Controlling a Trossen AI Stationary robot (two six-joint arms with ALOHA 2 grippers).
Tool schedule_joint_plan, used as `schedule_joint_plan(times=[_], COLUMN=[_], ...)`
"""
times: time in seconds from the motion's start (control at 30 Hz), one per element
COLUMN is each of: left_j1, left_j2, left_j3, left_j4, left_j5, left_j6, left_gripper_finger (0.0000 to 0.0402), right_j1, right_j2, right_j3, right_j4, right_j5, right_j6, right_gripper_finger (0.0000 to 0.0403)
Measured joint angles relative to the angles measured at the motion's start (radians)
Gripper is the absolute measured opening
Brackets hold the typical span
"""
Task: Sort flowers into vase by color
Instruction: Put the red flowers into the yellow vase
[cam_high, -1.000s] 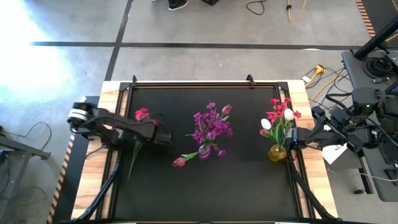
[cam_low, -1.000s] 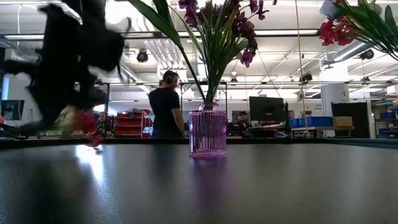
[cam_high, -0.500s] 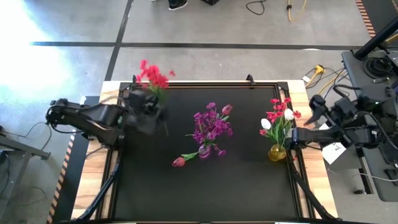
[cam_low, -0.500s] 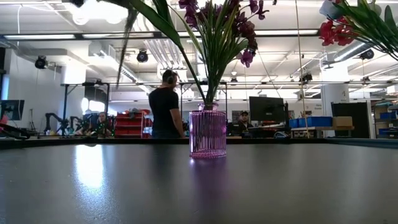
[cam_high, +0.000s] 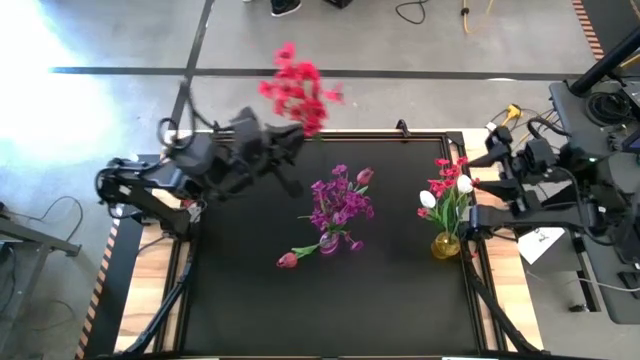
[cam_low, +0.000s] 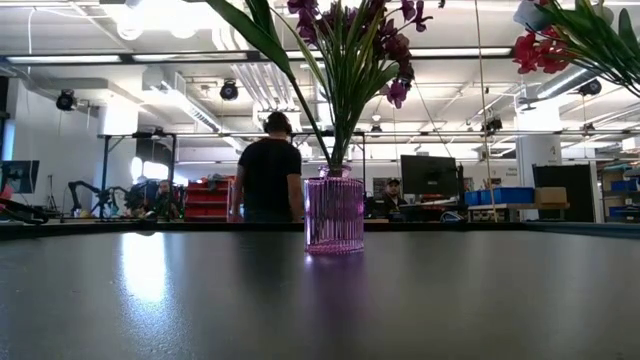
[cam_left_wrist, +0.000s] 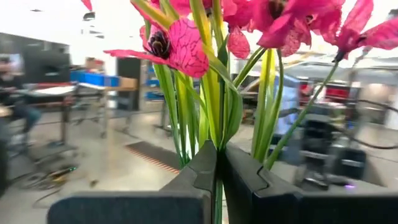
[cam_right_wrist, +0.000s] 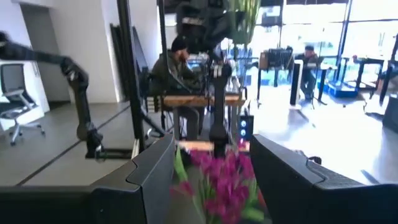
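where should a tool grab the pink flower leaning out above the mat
Grip the pink flower at mid-stem, coming straight down from above with the fingers across the stem. It leans out above the black mat, its bloom pointing away from the purple vase and its stem end inside it, so mid-stem stays clear of both.

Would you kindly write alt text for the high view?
The left claw holds a red flower aloft over the table's far edge. A purple vase stands mid-table, a yellow vase right, beside the right claw.
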Motion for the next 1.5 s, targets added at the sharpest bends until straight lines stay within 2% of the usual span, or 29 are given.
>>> schedule_joint_plan(times=[0.23,0.4,0.5,0.57,0.73,0.97,1.27,1.37,1.5], left_j1=[0.001,0.0,-0.001,-0.001,0.016,0.024,0.032,0.033,0.033], left_j2=[0.267,0.448,0.539,0.543,0.538,0.549,0.552,0.552,0.552], left_j3=[0.264,0.485,0.605,0.567,0.507,0.495,0.488,0.482,0.481], left_j4=[-0.001,-0.002,-0.028,0.056,0.105,0.104,0.101,0.097,0.068], left_j5=[0.096,0.227,0.231,0.25,0.353,0.358,0.358,0.345,0.34], left_j6=[0.053,0.074,0.123,0.143,0.1,0.1,0.104,0.104,0.104], left_gripper_finger=[0.0,0.0,0.0,0.0,0.0,0.0,0.0,0.0,0.0], right_j1=[0.0,0.0,0.0,0.001,0.001,0.001,0.001,0.001,0.001], right_j2=[0.139,0.219,0.24,0.252,0.281,0.307,0.342,0.353,0.357], right_j3=[-0.002,0.001,-0.001,-0.001,-0.001,-0.001,0.002,0.002,0.003], right_j4=[0.157,0.215,0.262,0.291,0.3,0.349,0.411,0.41,0.411], right_j5=[-0.002,-0.006,-0.069,-0.107,-0.118,-0.171,-0.171,-0.171,-0.171], right_j6=[0.001,-0.058,-0.085,-0.091,-0.114,-0.107,-0.006,0.022,0.022], right_gripper_finger=[0.0201,0.0201,0.0201,0.0201,0.0201,0.0201,0.0197,0.017,0.0098])
